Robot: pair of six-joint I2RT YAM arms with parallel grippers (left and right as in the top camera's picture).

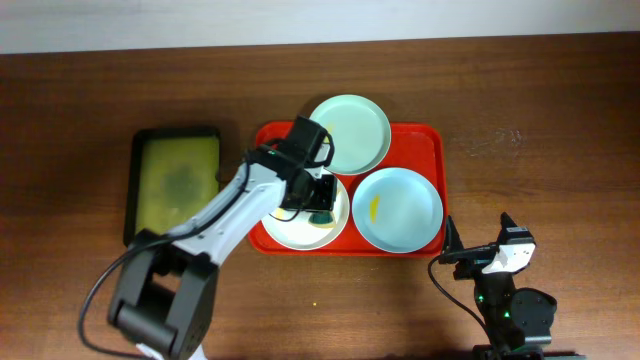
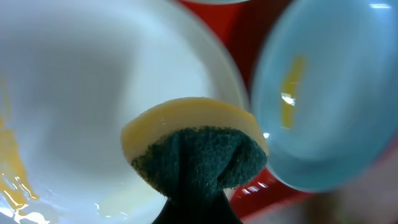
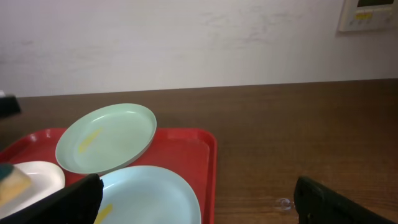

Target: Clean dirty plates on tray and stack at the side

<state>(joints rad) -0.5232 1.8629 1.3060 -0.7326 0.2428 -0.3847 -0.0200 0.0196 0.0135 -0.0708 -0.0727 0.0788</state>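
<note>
The red tray (image 1: 427,150) holds three plates. The mint green plate (image 1: 350,132) leans at the back, the light blue plate (image 1: 400,208) with a yellow smear lies front right, and the white plate (image 1: 290,230) lies front left. My left gripper (image 1: 318,202) is shut on a yellow and green sponge (image 2: 196,146) over the white plate (image 2: 81,93), which carries yellow smears at its left. My right gripper (image 1: 480,248) is open and empty, right of the tray's front corner. The right wrist view shows the green plate (image 3: 109,137), the blue plate (image 3: 152,196) and the tray (image 3: 193,149).
A smaller black tray with an olive-green inside (image 1: 178,180) lies left of the red tray. Brown table surface (image 1: 540,130) stretches to the right of the red tray. A pale wall (image 3: 186,37) stands behind the table.
</note>
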